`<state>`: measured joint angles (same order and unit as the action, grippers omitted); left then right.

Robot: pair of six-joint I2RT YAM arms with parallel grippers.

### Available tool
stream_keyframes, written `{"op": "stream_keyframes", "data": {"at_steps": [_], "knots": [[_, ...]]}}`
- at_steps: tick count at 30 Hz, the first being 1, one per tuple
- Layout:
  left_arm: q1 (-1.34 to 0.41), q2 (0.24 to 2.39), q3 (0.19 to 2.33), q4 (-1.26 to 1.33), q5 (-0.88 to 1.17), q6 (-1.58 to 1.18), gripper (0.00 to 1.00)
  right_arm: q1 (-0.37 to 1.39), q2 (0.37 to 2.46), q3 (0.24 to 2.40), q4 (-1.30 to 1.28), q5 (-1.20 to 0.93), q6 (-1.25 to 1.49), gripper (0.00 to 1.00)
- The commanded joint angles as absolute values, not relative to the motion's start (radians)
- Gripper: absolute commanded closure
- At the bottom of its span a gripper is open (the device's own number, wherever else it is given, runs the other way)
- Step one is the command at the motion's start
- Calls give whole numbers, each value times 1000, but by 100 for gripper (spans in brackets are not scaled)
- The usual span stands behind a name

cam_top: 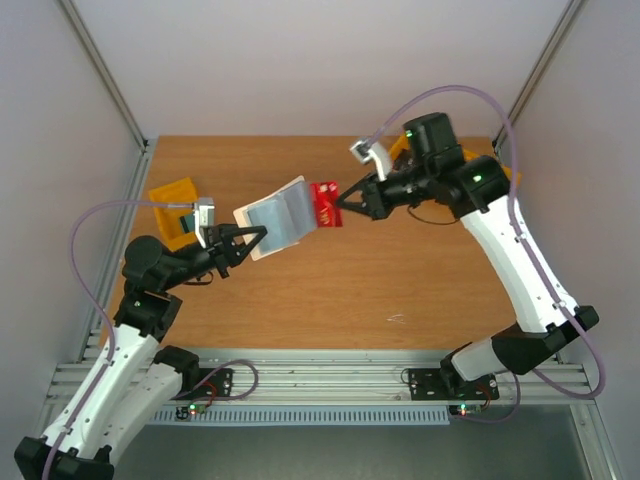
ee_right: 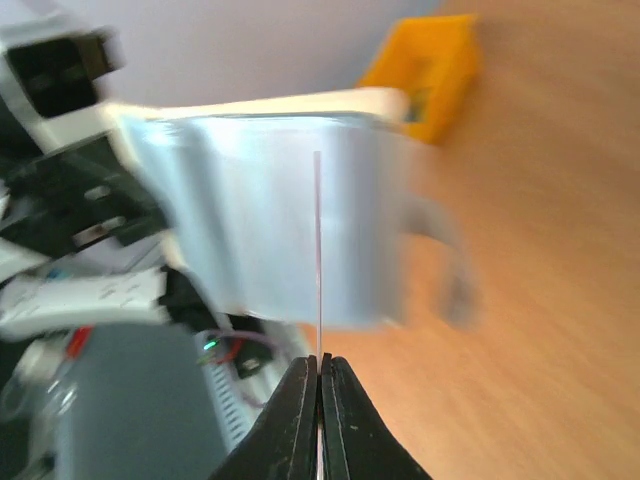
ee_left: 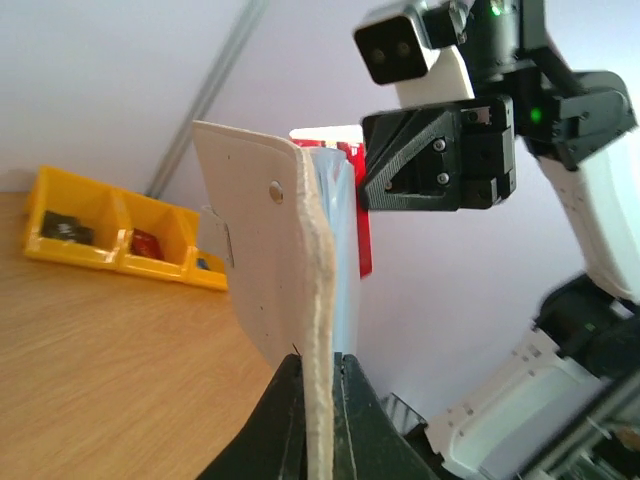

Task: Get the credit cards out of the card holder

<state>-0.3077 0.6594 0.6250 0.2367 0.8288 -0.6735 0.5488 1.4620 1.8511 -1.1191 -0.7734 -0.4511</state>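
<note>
Hanging above the table [cam_top: 400, 290], the card holder [cam_top: 282, 220] is clamped at one end by the closed left gripper [cam_top: 257, 233]. A red card [cam_top: 326, 205] jutting from the opposite end is pinched by the right gripper [cam_top: 343, 206], with its length lying across the line between them. Small dark, red and blue items are held in a yellow bin [ee_left: 120, 262].

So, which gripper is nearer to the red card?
Right. The right gripper is shut on the red card; the left gripper is shut on the holder at its opposite edge, apart from the card.
</note>
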Motion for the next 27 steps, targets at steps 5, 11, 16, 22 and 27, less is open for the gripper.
{"op": "stream_keyframes", "data": {"at_steps": [5, 11, 16, 22, 27], "knots": [[-282, 616, 612, 90, 600, -624, 100, 41, 1525, 1892, -1251, -635, -295, 99], [-260, 598, 616, 68, 583, -594, 100, -127, 1755, 2035, -1236, -522, -247, 99], [-225, 617, 628, 66, 579, -571, 100, -185, 2035, 2326, -1302, -366, -261, 99], [-212, 736, 652, 176, 570, -509, 100, -209, 2354, 2670, -1395, -242, -315, 99], [-212, 856, 718, 201, 565, -457, 100, -220, 2476, 2691, -1337, -251, -330, 99]]}}
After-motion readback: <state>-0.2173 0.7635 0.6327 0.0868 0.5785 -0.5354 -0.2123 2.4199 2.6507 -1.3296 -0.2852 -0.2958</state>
